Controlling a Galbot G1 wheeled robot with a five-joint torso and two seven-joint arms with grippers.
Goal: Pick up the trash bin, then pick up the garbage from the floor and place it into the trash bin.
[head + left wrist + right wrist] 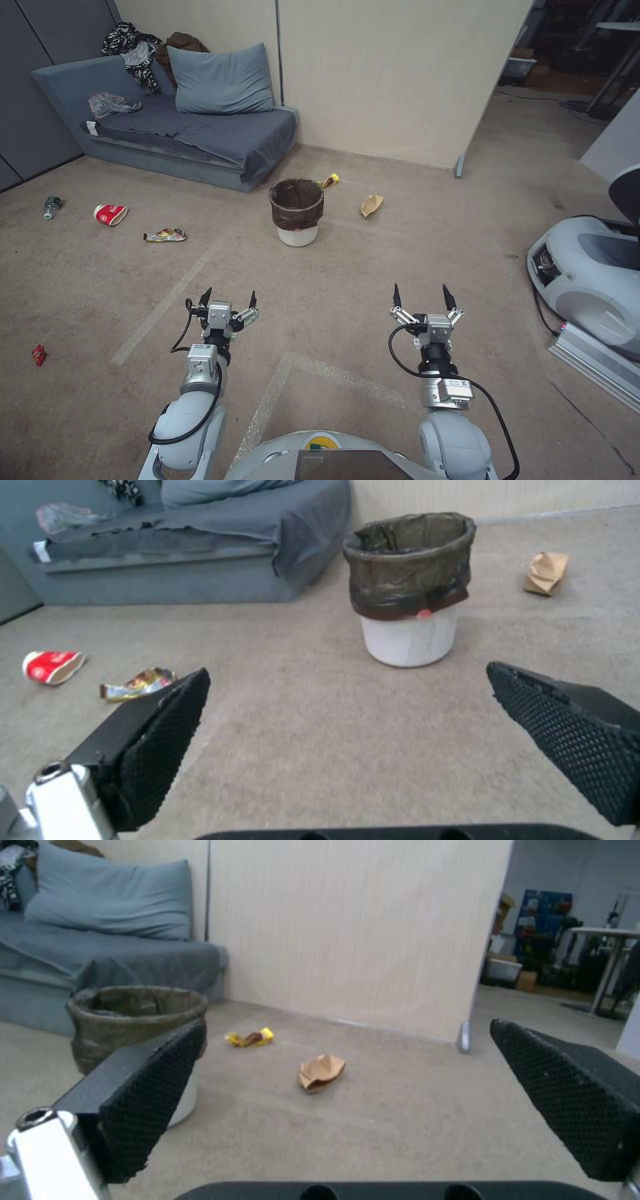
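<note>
Both the left gripper [227, 299] and the right gripper [423, 296] float low over the floor with fingers wide apart, holding nothing. Farther ahead stands the trash bin [297, 212] (upright, near the sofa [200, 133]). I think a gripper should pinch its rim gently, so it stays straight.

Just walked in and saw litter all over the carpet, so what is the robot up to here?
Nothing is picked up yet. The left gripper and right gripper hang open and empty over the carpet, short of the trash bin, which stands upright near the sofa. Litter lies on the floor: a tan paper tray and a yellow wrapper by the bin, and a red-and-white cup, another wrapper and a small bottle off to the left.
</note>
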